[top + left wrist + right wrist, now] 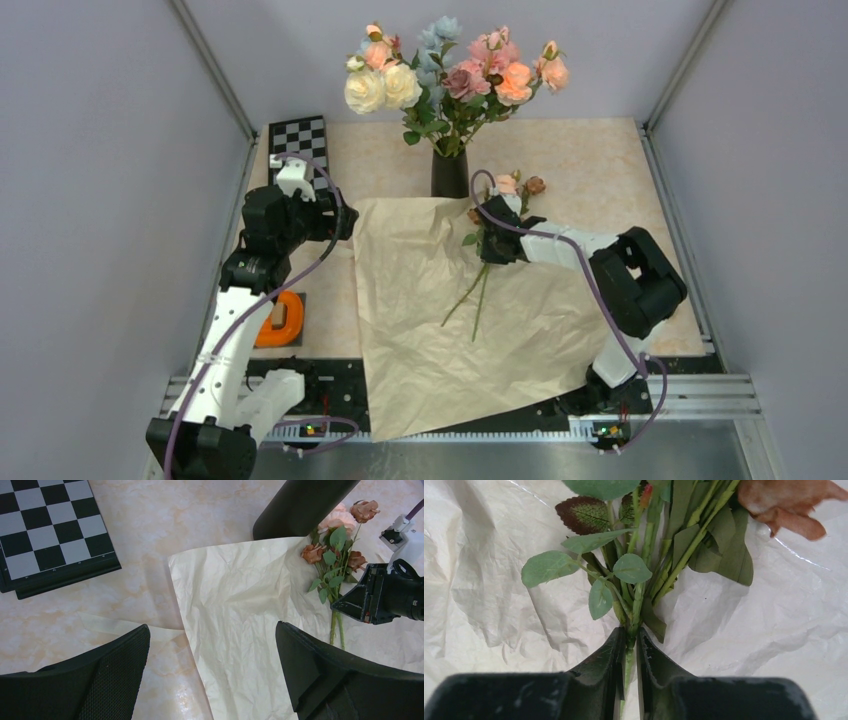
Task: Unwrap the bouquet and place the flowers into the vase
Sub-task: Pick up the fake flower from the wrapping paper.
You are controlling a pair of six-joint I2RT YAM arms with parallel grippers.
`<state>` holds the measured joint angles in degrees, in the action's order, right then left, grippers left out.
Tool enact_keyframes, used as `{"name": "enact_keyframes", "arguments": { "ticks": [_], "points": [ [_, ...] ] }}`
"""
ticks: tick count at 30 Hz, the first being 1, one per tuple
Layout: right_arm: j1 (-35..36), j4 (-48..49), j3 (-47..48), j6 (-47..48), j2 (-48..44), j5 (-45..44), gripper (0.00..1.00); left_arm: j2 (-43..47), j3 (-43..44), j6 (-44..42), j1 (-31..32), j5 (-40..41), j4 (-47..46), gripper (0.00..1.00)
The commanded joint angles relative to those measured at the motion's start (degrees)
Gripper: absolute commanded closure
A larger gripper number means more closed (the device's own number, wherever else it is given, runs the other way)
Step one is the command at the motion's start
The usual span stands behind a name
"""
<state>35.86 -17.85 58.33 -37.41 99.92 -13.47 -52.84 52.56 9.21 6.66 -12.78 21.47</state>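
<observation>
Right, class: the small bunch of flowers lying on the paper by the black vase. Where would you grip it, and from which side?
Grip the flowers on the bare stems below the lowest leaves, coming from the cut-end side, jaws across them. They lie flat on the paper, heads toward the vase; the right gripper pinches there.

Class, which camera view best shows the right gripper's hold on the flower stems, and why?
Right wrist view: the right gripper pinches the stems up close. Top view shows it small; left wrist view, side-on.

checkerboard point(300, 135): back-left | orange ring point(284, 320): left edge, near side | pink-blue flower bunch point(462, 80): back centre
</observation>
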Motion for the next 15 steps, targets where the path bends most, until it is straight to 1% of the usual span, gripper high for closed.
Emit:
{"name": "enact_keyframes", "arguments": {
  "ticks": [1,5,7,15],
  "points": [
    [0.7,0.0,2.4,-1.2,1.2,-2.1,0.9,1.0,0.1,-0.5,-0.2,-0.1,-1.5,0.01],
    [0.7,-0.8,2.1,-2.8,0.4,-3.2,0.98,0.8,0.1,-0.5,-0.2,-0.1,-1.5,0.01],
    [0.7,-0.4,1.5,-3.9,-0.6,-3.4,1.0,0.8,0.1,-0.4,-0.2,-0.1,-1.5,0.01],
    [0.7,2.9,-1.8,-6.7,-5.5,-2.6,1.0,0.5,0.1,-0.4,-0.2,-0.2,-1.6,0.01]
  ]
}}
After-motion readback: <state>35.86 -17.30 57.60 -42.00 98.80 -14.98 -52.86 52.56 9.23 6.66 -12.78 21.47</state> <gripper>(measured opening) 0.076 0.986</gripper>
